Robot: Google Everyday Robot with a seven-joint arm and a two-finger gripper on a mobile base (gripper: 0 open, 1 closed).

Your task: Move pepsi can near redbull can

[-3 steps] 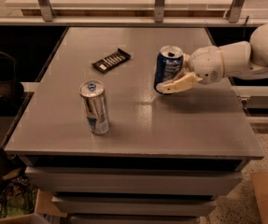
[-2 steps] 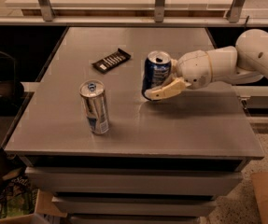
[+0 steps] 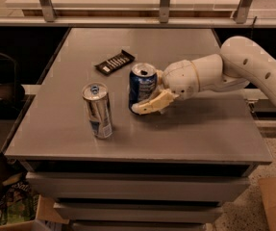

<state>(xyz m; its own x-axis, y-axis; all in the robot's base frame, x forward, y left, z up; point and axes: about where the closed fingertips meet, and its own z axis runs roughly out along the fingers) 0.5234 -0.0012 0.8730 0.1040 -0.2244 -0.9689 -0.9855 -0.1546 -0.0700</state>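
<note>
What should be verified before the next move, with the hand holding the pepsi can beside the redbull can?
1. Grip: the hand is shut on the pepsi can, one finger across its lower front. Ok.
2. Pepsi can upright: ok.
3. Redbull can upright and untouched: ok.
4. Clearance between the cans: a narrow gap, not touching. Ok.
5. Pepsi can's base resting on the table: cannot tell, the finger hides it.
6. Dark packet out of the way: lies farther back, apart from both cans. Ok.
</note>
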